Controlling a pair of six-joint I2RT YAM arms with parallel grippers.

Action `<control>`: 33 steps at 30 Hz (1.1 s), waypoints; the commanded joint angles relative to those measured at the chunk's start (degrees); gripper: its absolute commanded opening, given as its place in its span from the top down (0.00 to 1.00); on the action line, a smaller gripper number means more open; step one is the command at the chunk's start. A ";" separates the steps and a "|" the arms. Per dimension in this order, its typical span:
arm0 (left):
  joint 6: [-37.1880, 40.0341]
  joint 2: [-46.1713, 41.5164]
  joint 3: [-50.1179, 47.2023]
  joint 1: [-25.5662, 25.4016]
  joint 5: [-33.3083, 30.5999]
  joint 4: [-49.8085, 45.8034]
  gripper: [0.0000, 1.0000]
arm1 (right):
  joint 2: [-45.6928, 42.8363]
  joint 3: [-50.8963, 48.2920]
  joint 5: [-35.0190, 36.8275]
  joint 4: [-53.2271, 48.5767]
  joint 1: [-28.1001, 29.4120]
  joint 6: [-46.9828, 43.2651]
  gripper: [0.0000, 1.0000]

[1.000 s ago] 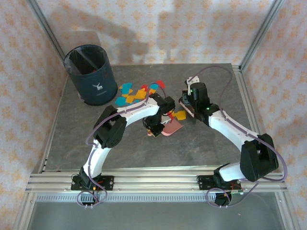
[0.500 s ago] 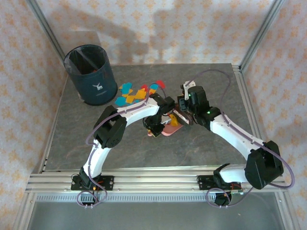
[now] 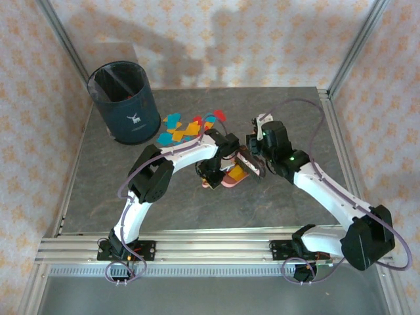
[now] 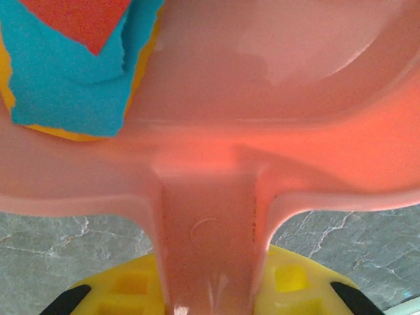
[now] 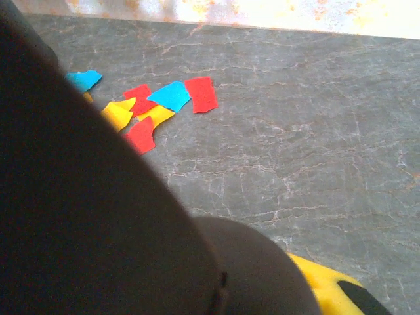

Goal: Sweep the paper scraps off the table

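- Left wrist view: the pink dustpan (image 4: 262, 85) holds paper scraps (image 4: 65, 72), teal over yellow-orange with red on top, heaped in the pan's corner ahead and left of the left hand (image 4: 210, 292).
- The left hand is clamped on the dustpan's handle, which runs straight back between its yellow fingers (image 4: 295, 282).
- In the top external view, loose scraps (image 3: 184, 128) lie on the table (image 3: 289, 197) beyond the left hand, between it and the dark blue bin (image 3: 125, 102).
- The right hand (image 3: 251, 159) sits just right of the dustpan's mouth.
- A dark bulk (image 5: 79, 210) blocks the right wrist view's left half, the brush that hand is clamped on; red, teal and yellow pieces lie ahead of it.
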 commanded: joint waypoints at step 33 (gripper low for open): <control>1.88 -4.44 -3.90 -0.92 0.18 2.78 1.00 | -4.73 -3.96 4.75 0.81 0.32 5.10 1.00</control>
